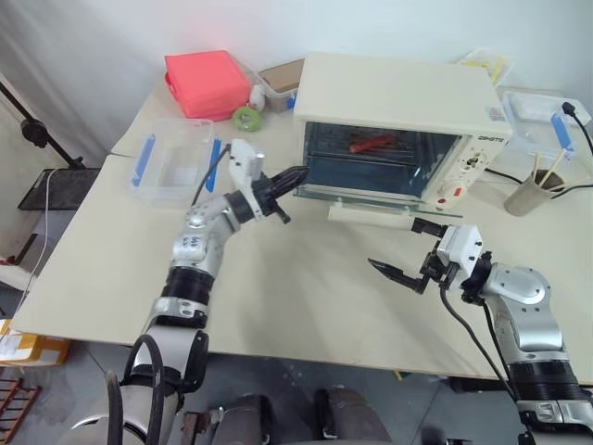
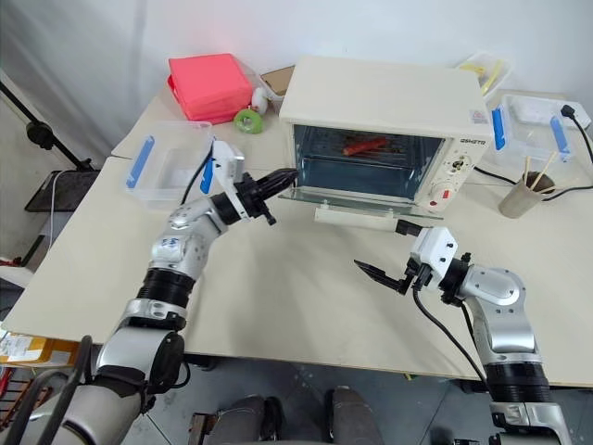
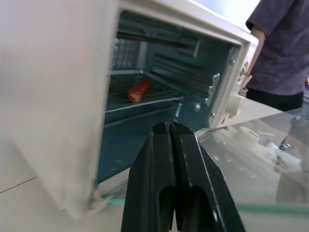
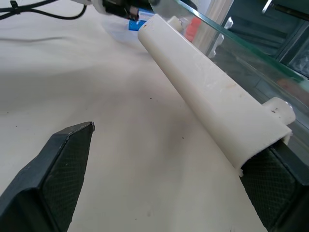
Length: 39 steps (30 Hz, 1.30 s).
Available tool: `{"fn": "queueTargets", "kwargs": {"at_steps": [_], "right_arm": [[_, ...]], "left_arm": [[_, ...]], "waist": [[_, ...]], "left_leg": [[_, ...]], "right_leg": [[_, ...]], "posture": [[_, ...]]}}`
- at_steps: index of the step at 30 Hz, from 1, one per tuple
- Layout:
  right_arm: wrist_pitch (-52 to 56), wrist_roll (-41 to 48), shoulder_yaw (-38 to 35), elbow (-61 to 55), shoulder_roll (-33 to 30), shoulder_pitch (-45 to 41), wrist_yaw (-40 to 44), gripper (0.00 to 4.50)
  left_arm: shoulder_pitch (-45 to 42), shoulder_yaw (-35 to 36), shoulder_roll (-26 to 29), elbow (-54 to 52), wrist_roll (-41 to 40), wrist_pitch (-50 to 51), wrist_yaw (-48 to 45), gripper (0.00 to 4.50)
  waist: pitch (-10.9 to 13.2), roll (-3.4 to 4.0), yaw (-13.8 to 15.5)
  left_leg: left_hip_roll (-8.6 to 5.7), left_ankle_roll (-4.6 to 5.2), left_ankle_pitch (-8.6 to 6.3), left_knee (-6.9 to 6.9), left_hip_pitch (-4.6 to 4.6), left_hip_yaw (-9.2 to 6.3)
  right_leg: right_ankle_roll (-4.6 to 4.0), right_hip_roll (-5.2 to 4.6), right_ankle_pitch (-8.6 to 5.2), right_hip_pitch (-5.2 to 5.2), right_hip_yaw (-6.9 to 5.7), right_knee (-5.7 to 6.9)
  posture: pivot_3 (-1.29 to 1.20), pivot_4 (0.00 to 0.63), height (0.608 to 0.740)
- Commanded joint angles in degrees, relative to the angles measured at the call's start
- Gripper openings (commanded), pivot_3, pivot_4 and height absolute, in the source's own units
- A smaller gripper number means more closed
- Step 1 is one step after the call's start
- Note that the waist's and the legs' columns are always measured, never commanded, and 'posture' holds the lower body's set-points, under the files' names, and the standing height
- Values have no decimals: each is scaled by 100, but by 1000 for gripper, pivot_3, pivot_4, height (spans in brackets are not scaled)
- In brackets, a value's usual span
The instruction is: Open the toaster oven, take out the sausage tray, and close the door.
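Oven (image 1: pixel 398 93) on table (image 1: pixel 278 297), door (image 1: pixel 357 195) folded down flat. Sausage (image 1: pixel 371 143) on tray (image 3: pixel 140 99) inside on the rack. Left gripper (image 1: pixel 298 173) pinched shut, empty, at the opening's left edge. Right gripper (image 1: pixel 398 250) spread wide, just beside door handle (image 4: pixel 207 92).

Oven (image 1: pixel 398 93) matt cream shell, door (image 3: pixel 251 179) glossy clear glass w/ smooth plastic handle (image 4: pixel 207 92); table (image 1: pixel 278 287) matt.

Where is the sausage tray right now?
The sausage tray sits inside the toaster oven on an upper rack, behind the dropped-open door, toward the cavity's robot-left half; the shut left end effector is at the opening's left edge.
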Motion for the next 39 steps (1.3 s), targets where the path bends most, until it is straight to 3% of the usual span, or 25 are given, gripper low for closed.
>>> {"fn": "queueTargets", "kwargs": {"at_steps": [1, 6, 13, 20, 23, 25, 30, 34, 39], "right_arm": [[-127, 33, -239, -403, -103, 423, -148, 4500], [-138, 37, -771, -968, -154, 1550, -594, 4500], [44, 160, -1775, -1691, 68, 3275, -1376, 4500], [241, 296, -2333, -2015, 230, 3764, -1921, 4500], [447, 330, -2596, -2262, 230, 3653, -2313, 4500], [792, 569, -2510, -2538, 139, 3389, -2414, 4500], [1185, 193, -2100, -2788, -150, 2726, -2523, 4500], [1485, -394, -1448, -2668, -337, 1735, -2745, 4500], [1981, -1344, -301, -2130, -131, 243, -3192, 4500]], "left_arm": [[-88, -146, -36, 21, 207, -262, -269, 43], [146, -386, 68, -43, 479, -473, -672, 43], [427, -559, 206, -139, 699, -678, -1109, 43], [630, -644, 206, -180, 805, -792, -1254, 43], [766, -839, 242, -161, 1017, -871, -1317, 43], [881, -963, 321, -219, 1128, -821, -1383, 43], [1081, -919, 411, -461, 1094, -716, -1299, 43], [1216, -624, 446, -770, 866, -705, -1117, 43], [1307, -127, 562, -1241, 418, -466, -980, 43]], "waist": [[0, 0, 10], [0, 1, 152], [0, 1, 128], [-1, 2, 54], [-1, 2, 60], [-1, 2, 40], [-3, 6, 5], [-3, 6, -37], [-3, 5, -26]], "left_leg": [[0, 0, 0, 1, 0, 0], [-2, 0, 0, 0, -2, 0], [-6, 3, 2, 13, 6, 4], [-6, -2, 4, -3, 42, 2], [-7, -1, 4, -2, 39, 2], [-7, -1, 4, -1, 39, 3], [-6, -1, 6, 1, 42, -2], [-6, 1, 6, 3, 37, -3], [-6, 2, 15, 14, 14, 6]], "right_leg": [[0, 0, 0, 2, 2, -1], [0, -1, 0, 2, 2, -4], [0, -3, 0, 20, 14, -7], [-1, -1, 0, 48, 17, -9], [-1, -1, 0, 45, 17, -10], [-1, -2, 0, 45, 18, -11], [-1, -2, 0, 49, 17, -6], [-1, -2, 0, 45, 17, -6], [-1, -2, 0, 10, 25, 24]], "posture": [[0, 150, 740], [0, 150, 740], [0, 150, 740], [0, 150, 740], [0, 150, 740], [0, 150, 740], [0, 150, 740], [0, 150, 740], [0, 150, 740]]}}
